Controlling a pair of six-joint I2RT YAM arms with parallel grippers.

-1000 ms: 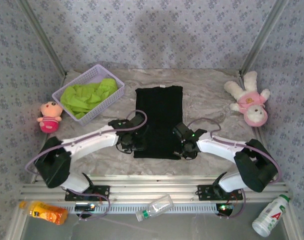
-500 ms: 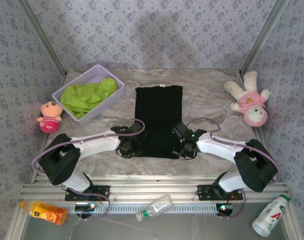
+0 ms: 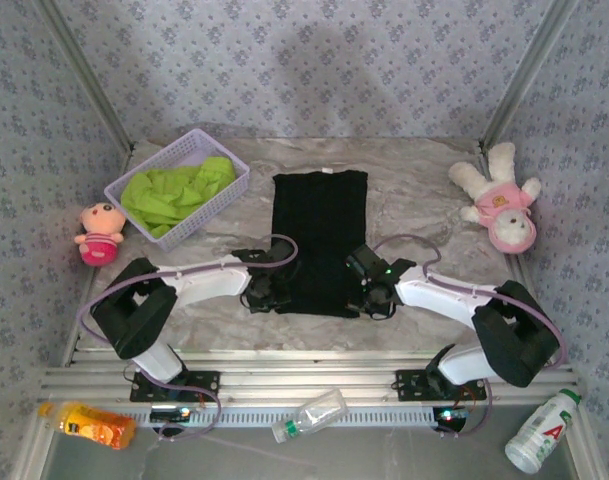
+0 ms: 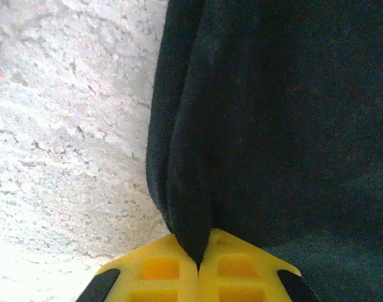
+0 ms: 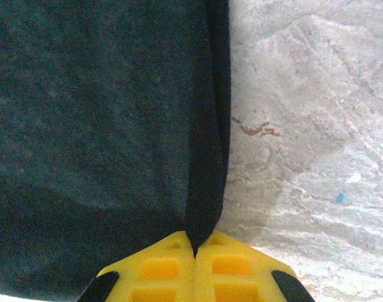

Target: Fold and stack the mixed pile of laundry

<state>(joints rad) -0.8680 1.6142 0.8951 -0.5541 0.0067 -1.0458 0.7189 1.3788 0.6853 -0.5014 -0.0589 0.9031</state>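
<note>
A black T-shirt (image 3: pixel 319 240) lies flat as a long, narrow rectangle at the middle of the marbled tabletop (image 3: pixel 424 190), neckline at the far end, its sides apparently folded inward in layers. Both near corners are pinched at the surface: the left gripper (image 4: pixel 199 255) clamps the doubled left edge, the right gripper (image 5: pixel 194 242) the doubled right edge. A lime-green T-shirt (image 3: pixel 174 192) sits crumpled in a lavender basket (image 3: pixel 222 150) at the far left, well apart.
</note>
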